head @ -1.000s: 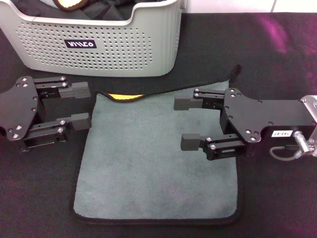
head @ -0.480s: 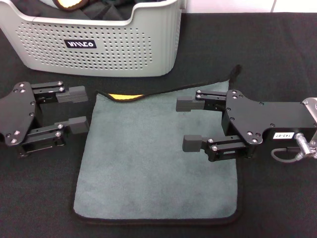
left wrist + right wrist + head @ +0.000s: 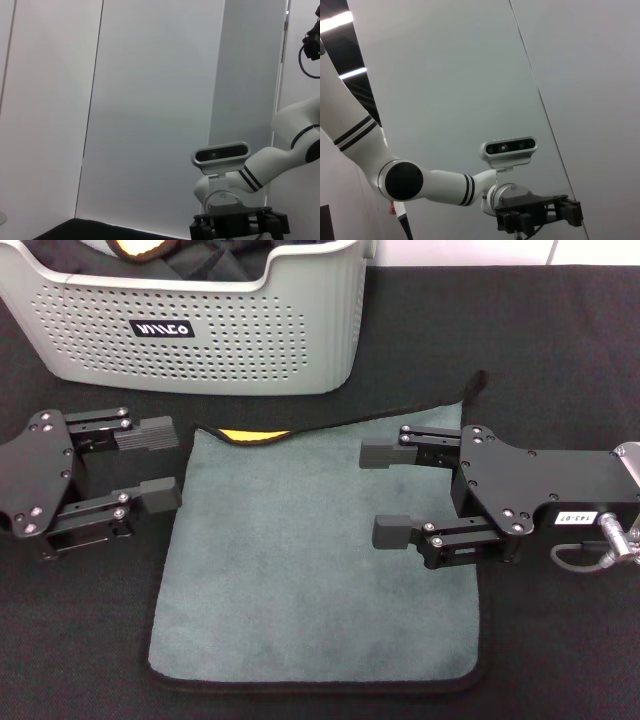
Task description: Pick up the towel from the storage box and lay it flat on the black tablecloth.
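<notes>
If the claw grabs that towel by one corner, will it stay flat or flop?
The towel would probably flop: it looks like thin fleecy cloth lying flat on the tablecloth, and its far edge already curls over to show yellow. It likely weighs little. Pushed sideways, it would probably bunch rather than slide, since both fabrics look textured.

A bunched yellow cloth with dark edging (image 3: 140,248) lies at the far edge of the head view among dark fabric (image 3: 215,265), while both wrist views show plain pale wall panels (image 3: 150,110) behind.
</notes>
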